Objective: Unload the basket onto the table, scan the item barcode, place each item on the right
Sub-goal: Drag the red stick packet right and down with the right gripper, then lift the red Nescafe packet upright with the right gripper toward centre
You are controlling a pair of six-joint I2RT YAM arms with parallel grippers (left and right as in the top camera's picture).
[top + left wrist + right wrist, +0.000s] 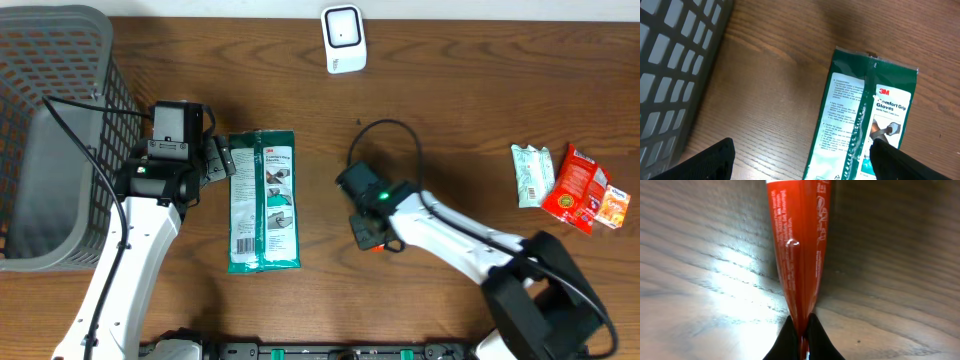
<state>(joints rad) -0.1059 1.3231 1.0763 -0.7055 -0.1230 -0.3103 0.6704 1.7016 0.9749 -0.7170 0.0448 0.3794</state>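
Right gripper [800,331] pinched a red packet [799,245] low over the wooden table [450,120].
Its jaws were clamped shut on the packet's thin seam near the table's middle, likely so the printed side could be turned toward the white scanner [343,38] at the far edge. The left gripper [215,160] gaped wide beside a green glove pack [263,200], holding nothing.

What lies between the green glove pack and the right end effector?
Nothing, just bare table; the overhead view shows only wood separating the glove pack from the right end effector, shut on the red packet.
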